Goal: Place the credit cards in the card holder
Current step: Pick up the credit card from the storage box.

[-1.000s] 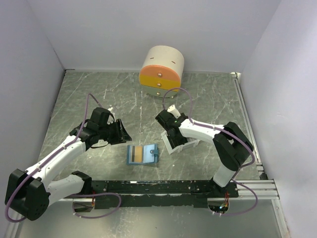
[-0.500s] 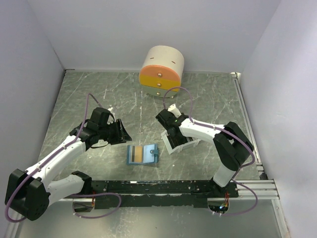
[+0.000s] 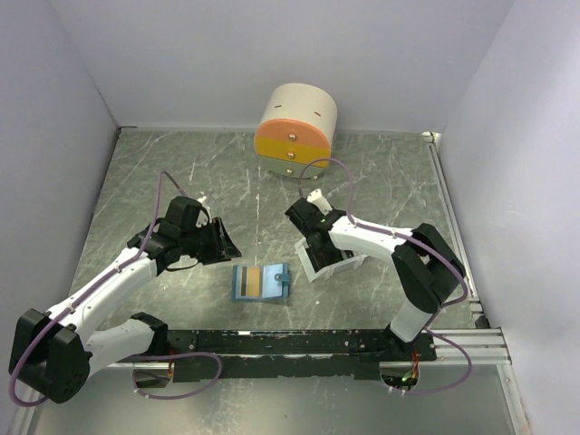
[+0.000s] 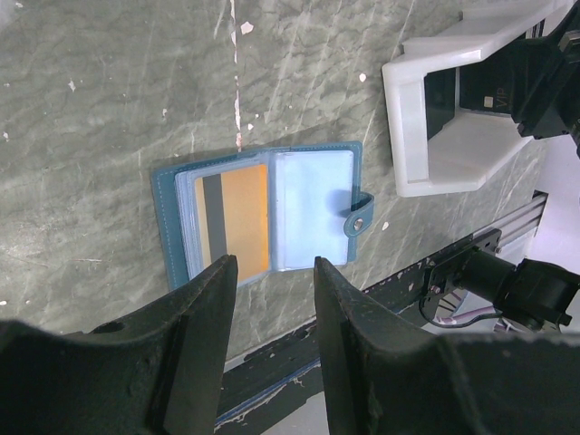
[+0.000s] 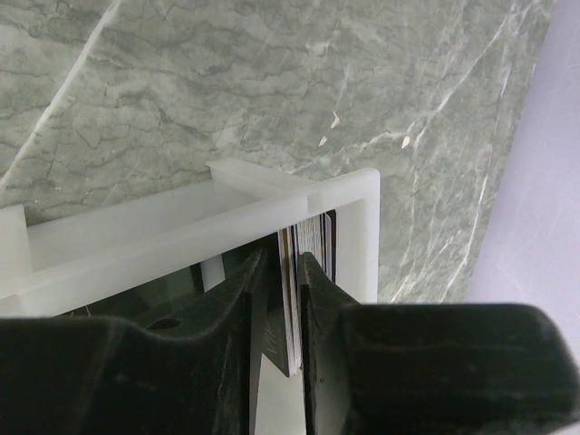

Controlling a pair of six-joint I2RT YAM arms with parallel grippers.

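Right wrist view is showing the change — the right gripper, wider a second ago, is now narrowing its jaws around the thin credit cards standing on edge in the shallow white plastic tray. Whether the pads are pressing yet I cannot tell. A pick-up is probably beginning. The left gripper is hovering half-open and empty above the light-blue folding card holder — it is lying open on the grey-green marbled table, with an orange card already sitting in one slot.
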